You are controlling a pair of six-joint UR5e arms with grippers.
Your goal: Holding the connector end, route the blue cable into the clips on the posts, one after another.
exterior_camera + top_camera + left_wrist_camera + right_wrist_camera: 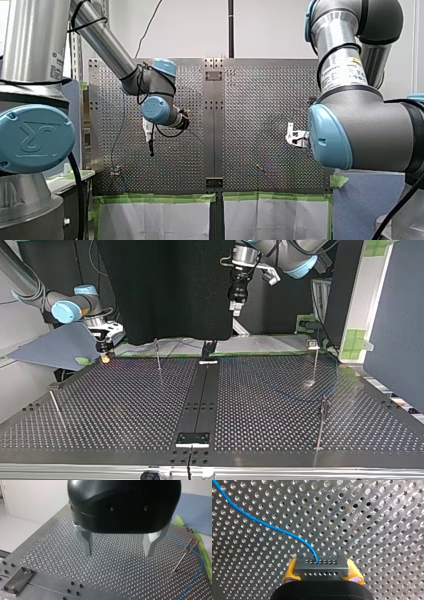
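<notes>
Connector (321, 568) sits clamped between the yellow pads (291, 572) of my right gripper (104, 357); its fingers are closed on the connector's two sides. The blue cable (262, 521) leaves the connector's front face and curves away over the desk (374, 525). In the top view this gripper hangs low at the desk's far left corner, close to the surface.

My left gripper (118, 553) is black, and its metal fingers (85, 540) stand wide apart, well above the perforated desk. In the top view it hangs high over the far edge, near the middle.

Thin posts (158, 355) stand on the desk in the top view: one by the far edge left of the middle, one at the far right, one at the near right and one at the left edge.

In the left wrist view the cable lies in a long loop beside the gripper, running along the desk's edge. It passes a post with a clip (191, 542) at its top, but I cannot tell whether the cable is seated in the clip or only runs beside it.
</notes>
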